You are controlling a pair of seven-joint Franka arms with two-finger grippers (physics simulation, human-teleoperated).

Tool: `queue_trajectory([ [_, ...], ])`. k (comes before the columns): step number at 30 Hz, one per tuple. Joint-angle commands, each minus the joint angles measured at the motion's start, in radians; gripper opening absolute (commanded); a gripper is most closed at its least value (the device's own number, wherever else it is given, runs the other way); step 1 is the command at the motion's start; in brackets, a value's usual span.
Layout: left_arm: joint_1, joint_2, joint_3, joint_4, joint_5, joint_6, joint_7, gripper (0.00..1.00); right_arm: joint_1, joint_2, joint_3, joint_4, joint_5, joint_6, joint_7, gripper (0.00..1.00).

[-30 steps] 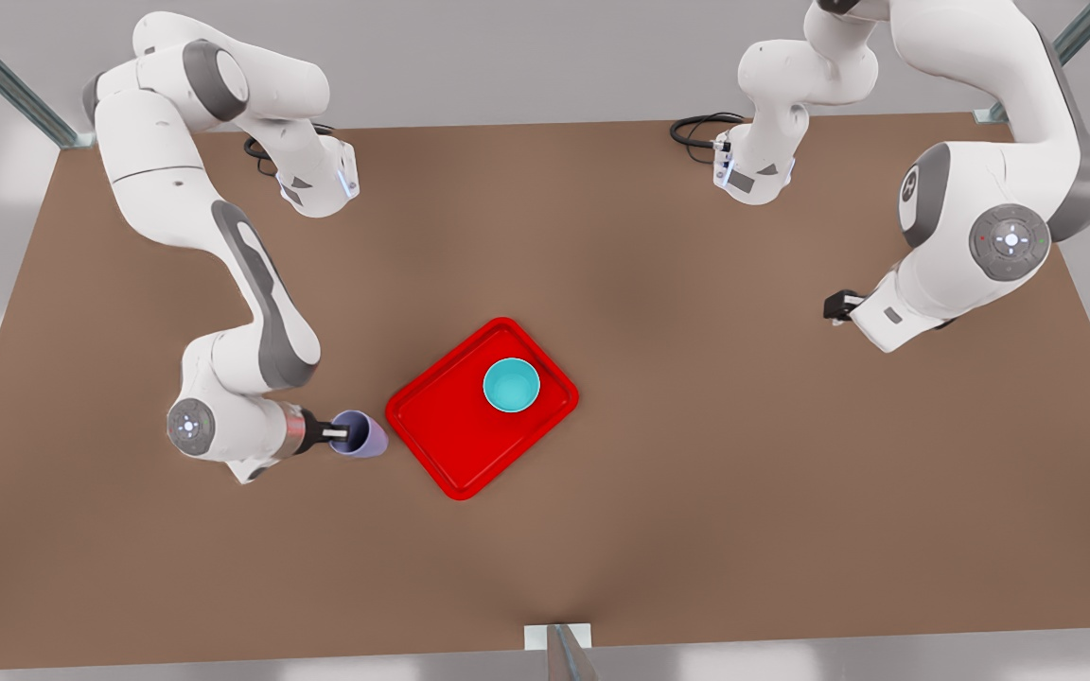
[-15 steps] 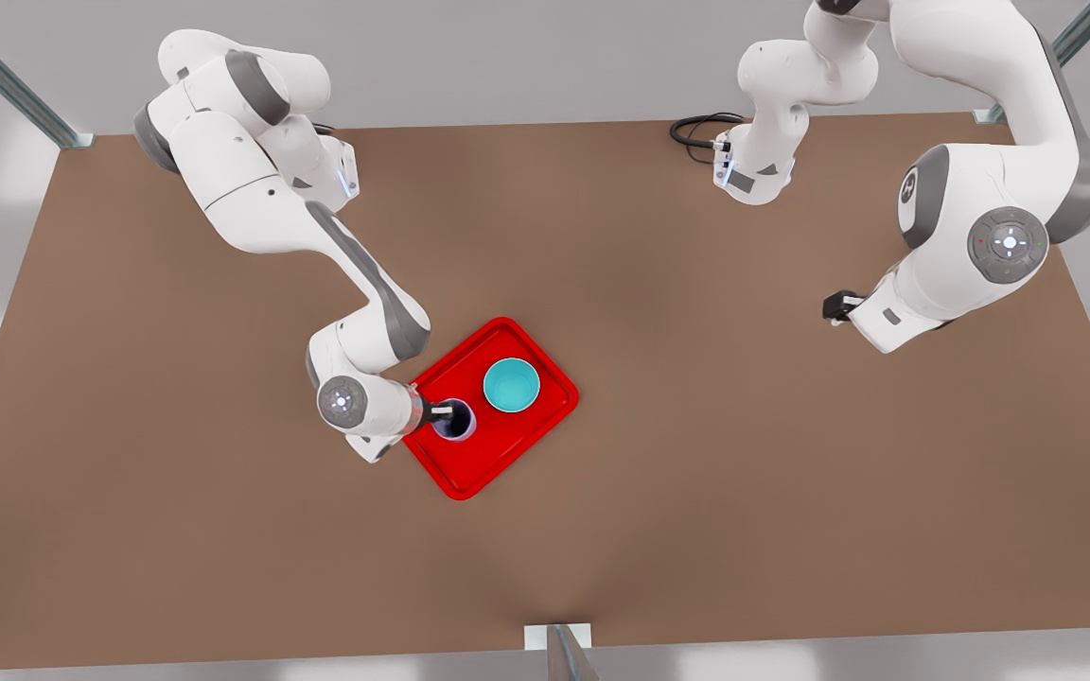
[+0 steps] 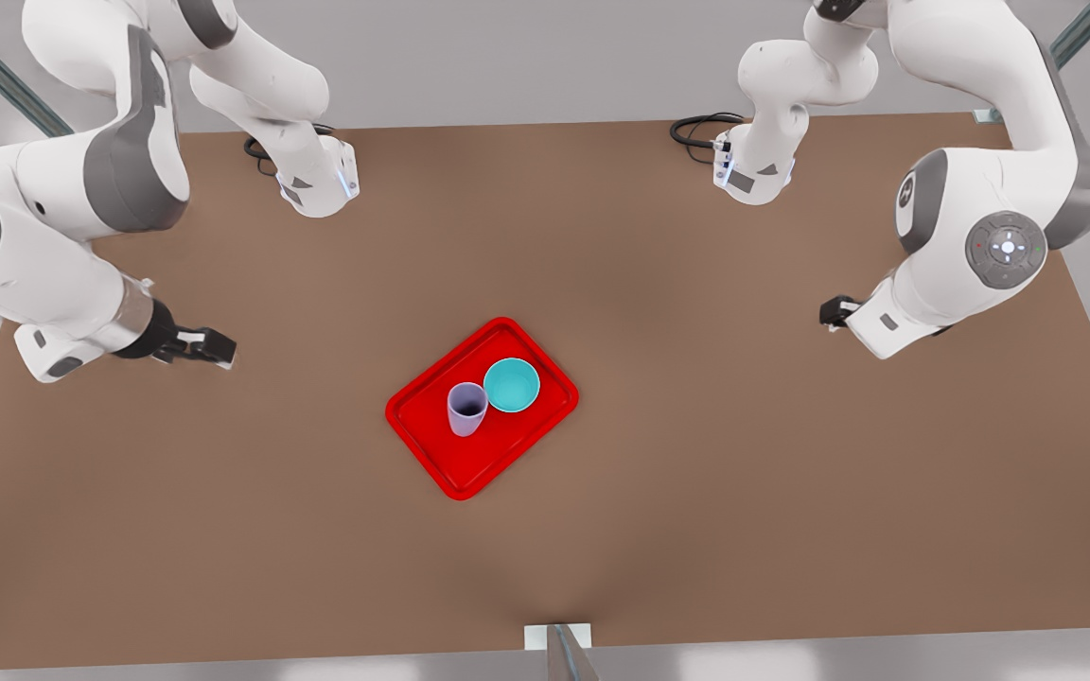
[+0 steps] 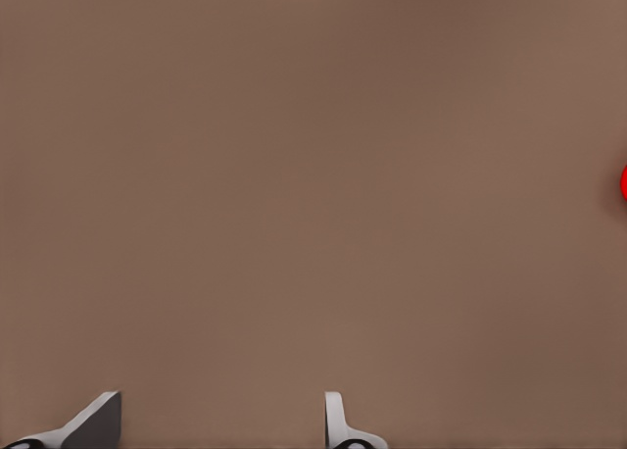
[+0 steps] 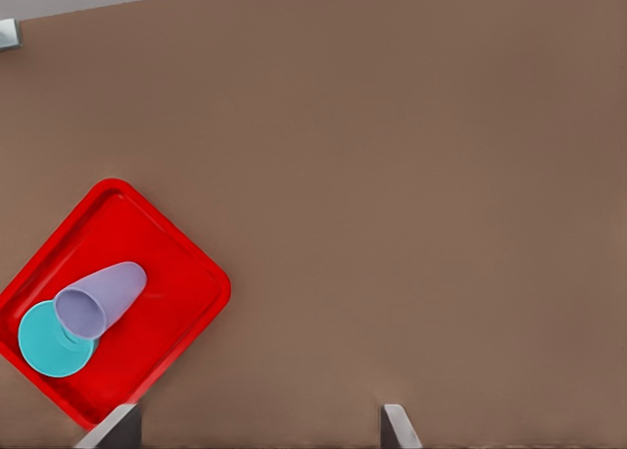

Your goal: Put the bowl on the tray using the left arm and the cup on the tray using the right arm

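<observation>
The tray [image 3: 450,463] sits mid-table [image 3: 696,530] with bare brown surface open on every side. On it the cup [image 3: 466,409] and the bowl [image 3: 512,386] stand touching, about the tray's middle, the cup's base reaching into the half farther from the arm bases. The right gripper [image 3: 209,348] hangs open at the front view's left, the left gripper [image 3: 834,310] at its right, both well apart from the tray.

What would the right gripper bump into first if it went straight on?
Probably bare table, beside the tray, not the cup or bowl: the open right gripper aims down there. Depth is unclear. The left gripper waits, open.
</observation>
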Motion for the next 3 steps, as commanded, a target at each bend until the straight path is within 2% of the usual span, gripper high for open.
queue_trajectory([
  [1,0.0,0.0,-0.001,0.0,0.001,0.0,0.0,1.0,0.041,-0.028,-0.052,-0.024,0.003,-0.002,-0.006,1.0],
  [3,0.0,0.006,0.0,0.0,0.001,0.0,0.0,1.0,0.116,-0.1,-0.198,-0.119,0.054,0.029,-0.069,1.0],
])
